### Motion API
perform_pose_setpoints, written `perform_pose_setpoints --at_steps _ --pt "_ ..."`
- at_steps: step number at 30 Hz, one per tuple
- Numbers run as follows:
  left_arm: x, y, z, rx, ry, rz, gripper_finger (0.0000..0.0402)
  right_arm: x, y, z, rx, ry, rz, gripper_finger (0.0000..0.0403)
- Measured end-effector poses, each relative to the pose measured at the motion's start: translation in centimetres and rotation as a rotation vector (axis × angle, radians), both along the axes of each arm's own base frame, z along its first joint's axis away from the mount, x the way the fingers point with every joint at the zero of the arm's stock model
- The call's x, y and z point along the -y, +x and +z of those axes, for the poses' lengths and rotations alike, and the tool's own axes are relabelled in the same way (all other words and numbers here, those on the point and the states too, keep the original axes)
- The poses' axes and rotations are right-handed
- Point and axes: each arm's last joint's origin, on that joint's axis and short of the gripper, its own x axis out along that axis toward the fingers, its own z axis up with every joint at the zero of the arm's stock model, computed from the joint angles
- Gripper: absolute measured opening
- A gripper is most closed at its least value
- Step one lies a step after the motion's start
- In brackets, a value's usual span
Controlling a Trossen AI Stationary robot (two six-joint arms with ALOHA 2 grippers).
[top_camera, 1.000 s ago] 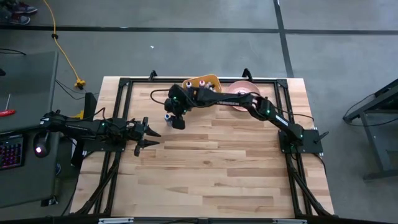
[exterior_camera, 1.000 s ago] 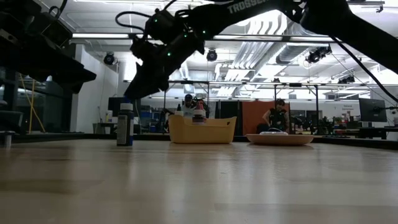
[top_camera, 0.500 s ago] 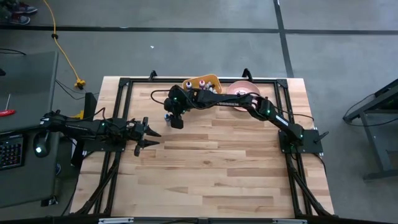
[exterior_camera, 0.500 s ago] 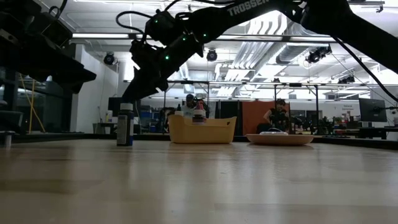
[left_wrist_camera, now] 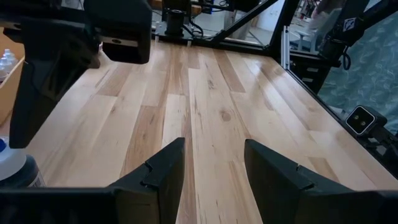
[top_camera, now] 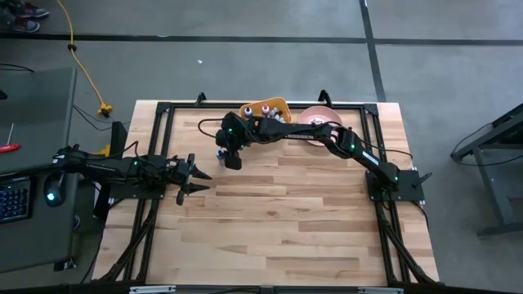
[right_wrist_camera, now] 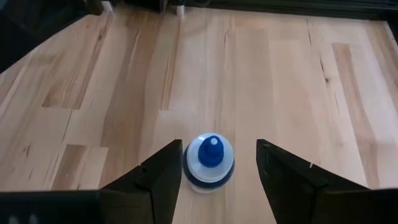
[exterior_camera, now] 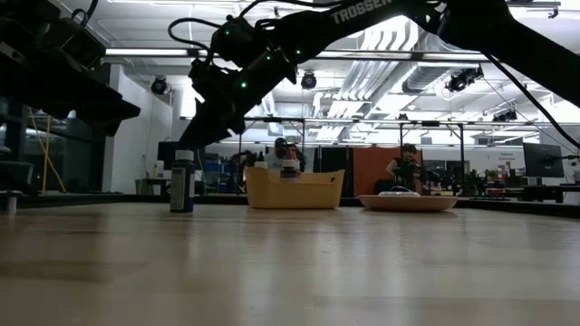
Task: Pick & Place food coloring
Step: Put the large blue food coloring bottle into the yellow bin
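Right gripper hangs directly over a blue-capped food coloring bottle, fingers half open with the cap showing in the gap between them, nothing held and nothing touched yet. That reads as the approach step of a pick: the arm reaches from its base at the table's right side across to the far-left part of the wooden table, lined up above its target.

Behind the gripper, toward the far edge, sits the yellow bin with a few more bottles inside, and next to that the pink plate. From the level view the bottle stands upright on the wood, below the dark wrist, well apart from the bin.

Next move, by my judgement: straight down until the fingers flank the bottle body, then close. It's a small round thing, so a centred grip below the cap matters; off-centre and it could tip or squirt out.

Left gripper waits nearer the table's left edge, fingers parted, empty.
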Motion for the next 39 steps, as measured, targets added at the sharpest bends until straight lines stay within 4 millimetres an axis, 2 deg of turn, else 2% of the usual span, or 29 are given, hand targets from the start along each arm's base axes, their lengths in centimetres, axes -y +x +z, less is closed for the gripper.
perform_pose_setpoints --at_steps 17,26,39 --pt "0.0 0.0 0.0 0.000 0.000 0.000 0.0163 0.0 0.1 -0.5 -0.006 0.020 0.008 0.0194" --pt "0.0 0.0 0.0 0.000 0.000 0.000 0.0163 0.0 0.3 -1.4 -0.025 0.030 0.003 0.0194" --pt "0.0 0.0 0.0 0.000 0.000 0.000 0.0163 0.0 0.2 -1.5 -0.034 0.028 -0.001 0.0194"
